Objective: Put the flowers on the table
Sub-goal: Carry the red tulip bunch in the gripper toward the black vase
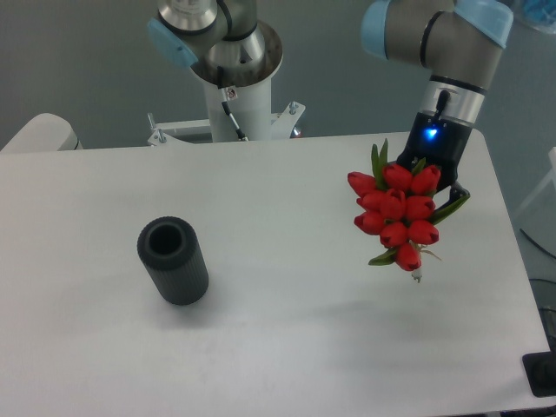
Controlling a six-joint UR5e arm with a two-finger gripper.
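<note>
The flowers, a tied bunch of red tulip buds with green leaves, hang in the air over the right side of the white table. My gripper is right behind the bunch and shut on its stems, mostly hidden by the buds. The buds face the camera and a stem tip points down at the lower end. A faint shadow lies on the table below them.
A dark grey ribbed cylinder vase stands upright on the left part of the table, far from the flowers. The arm's base column rises behind the table's far edge. The table's right edge is close to the gripper.
</note>
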